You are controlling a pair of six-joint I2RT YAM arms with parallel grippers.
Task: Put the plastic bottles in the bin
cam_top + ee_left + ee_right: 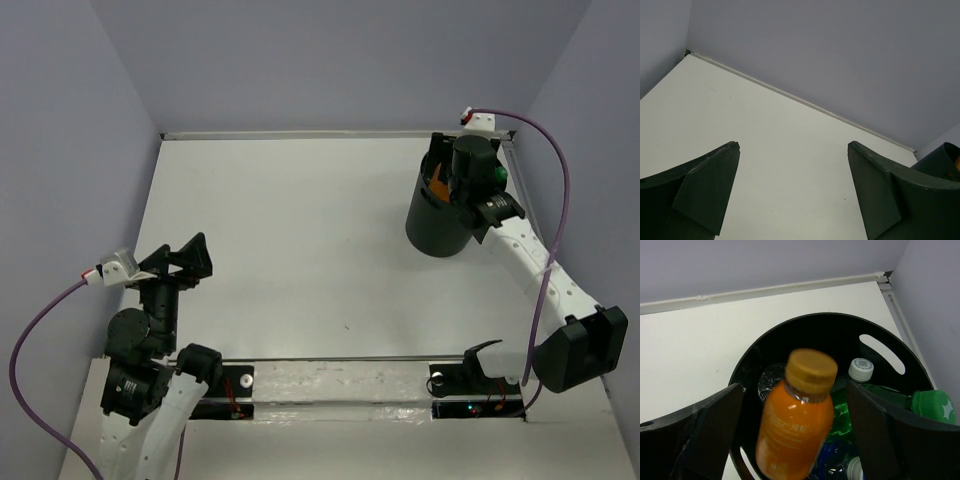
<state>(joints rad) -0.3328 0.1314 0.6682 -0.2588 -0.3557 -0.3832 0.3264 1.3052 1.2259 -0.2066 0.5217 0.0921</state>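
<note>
The black bin (438, 225) stands at the table's far right corner. My right gripper (470, 170) hovers over its mouth. In the right wrist view the gripper (795, 386) is open. The orange bottle (797, 415) is blurred between the jaws, touching neither finger, above the bin (815, 320). Inside lie a green bottle (927, 405), a white-capped clear bottle (860, 369) and blue-labelled plastic. My left gripper (185, 258) is open and empty (793, 145) over the near left of the table.
Grey walls close the table on three sides. The bin's edge shows at the right of the left wrist view (940, 160). A metal rail (340, 378) runs between the arm bases at the near edge.
</note>
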